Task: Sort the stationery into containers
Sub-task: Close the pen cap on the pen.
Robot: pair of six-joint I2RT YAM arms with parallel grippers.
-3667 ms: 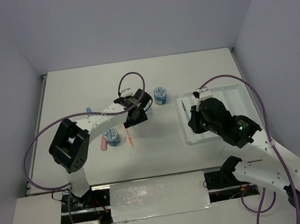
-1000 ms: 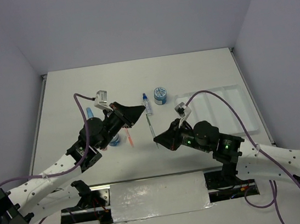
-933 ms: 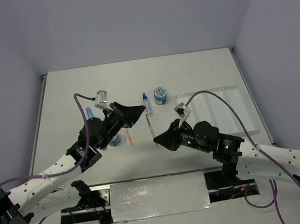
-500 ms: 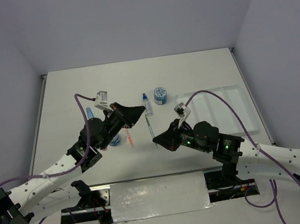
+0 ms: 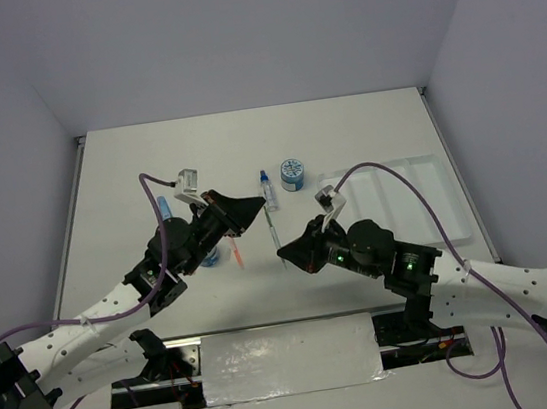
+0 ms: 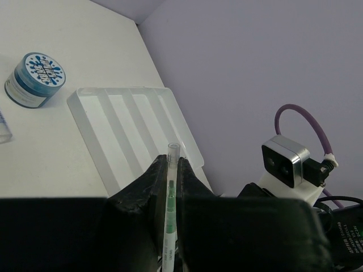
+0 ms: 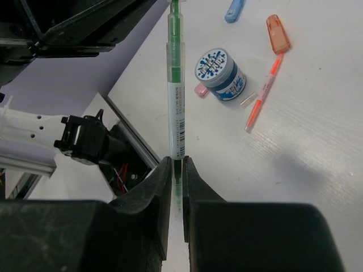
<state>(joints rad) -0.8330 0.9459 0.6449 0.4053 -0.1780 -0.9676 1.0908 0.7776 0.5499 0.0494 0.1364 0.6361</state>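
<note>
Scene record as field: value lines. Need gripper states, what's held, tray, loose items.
left gripper: shut on the clear green-cored pen
right gripper: shut on the same pen, opposite end
pen: in the air, spanning both grippers
tray: white plastic divided tray, right of both grippers
loose on table: round blue-white jar beside small clear blue-capped bottle; second blue-white jar; thin orange pen; orange capsule piece; blue capsule piece
</note>
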